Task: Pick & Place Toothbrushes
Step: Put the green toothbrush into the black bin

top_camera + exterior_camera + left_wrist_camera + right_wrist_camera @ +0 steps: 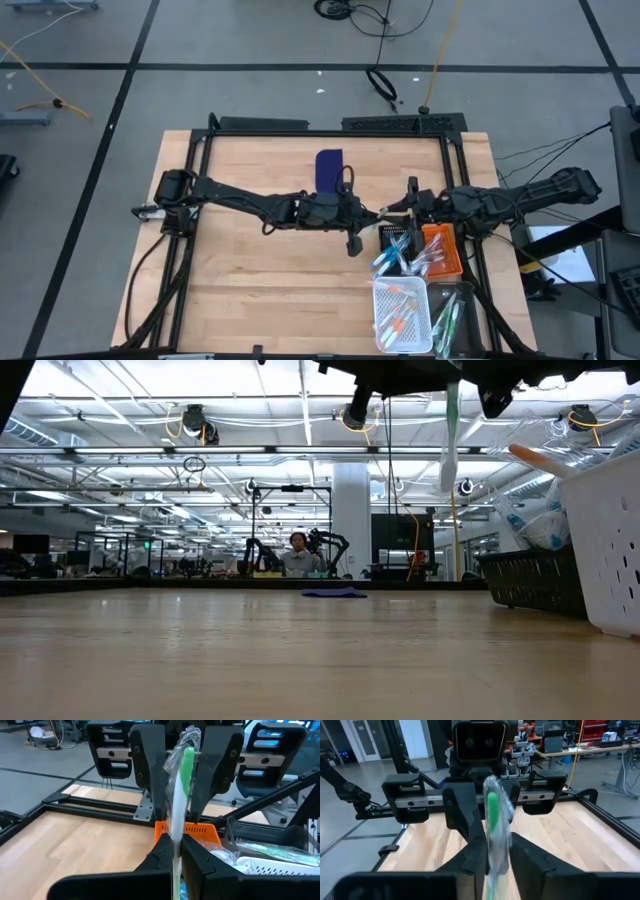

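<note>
Wooden bench [250, 280], your left gripper [175, 851] clamped on green toothbrush [181, 795], right gripper [495, 851] fingers seemingly closing around it, mid-air.

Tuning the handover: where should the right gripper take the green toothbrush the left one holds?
Probably the free green end of the toothbrush, head-on from opposite the left gripper: that is shut on the white stem, and the stick stands roughly upright between the two grippers.

green-and-white toothbrush [180, 795], orange basket [441, 250], white basket [402, 316], black basket [392, 236], dark blue rectangle [329, 168]
</note>
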